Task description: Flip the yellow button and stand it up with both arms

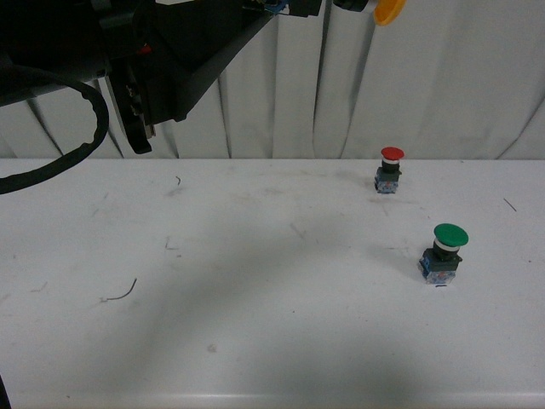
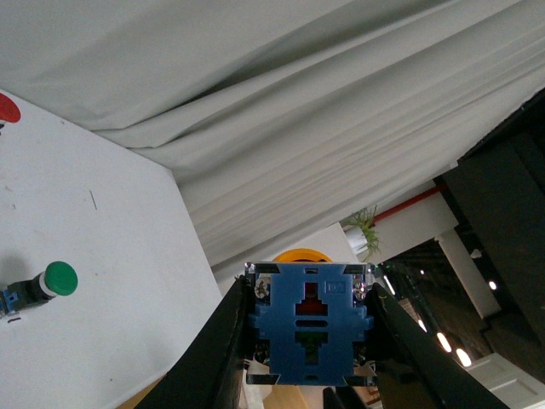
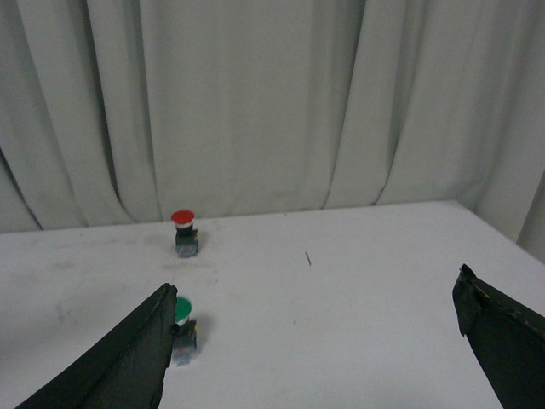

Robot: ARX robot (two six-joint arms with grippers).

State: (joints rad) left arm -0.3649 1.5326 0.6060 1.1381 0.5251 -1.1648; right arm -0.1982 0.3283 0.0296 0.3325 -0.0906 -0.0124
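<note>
Black-fingered, the left gripper clamped the yellow button by its blue block, raised high above the white table; the right gripper gaped wide. Farther off stood a green button, then a red button, before a grey curtain.

I read no text, number, brand or sign in any of my three views. The blue contact block of the yellow button carries a small rectangular mark near one corner. It is too small and blurred to make out.
</note>
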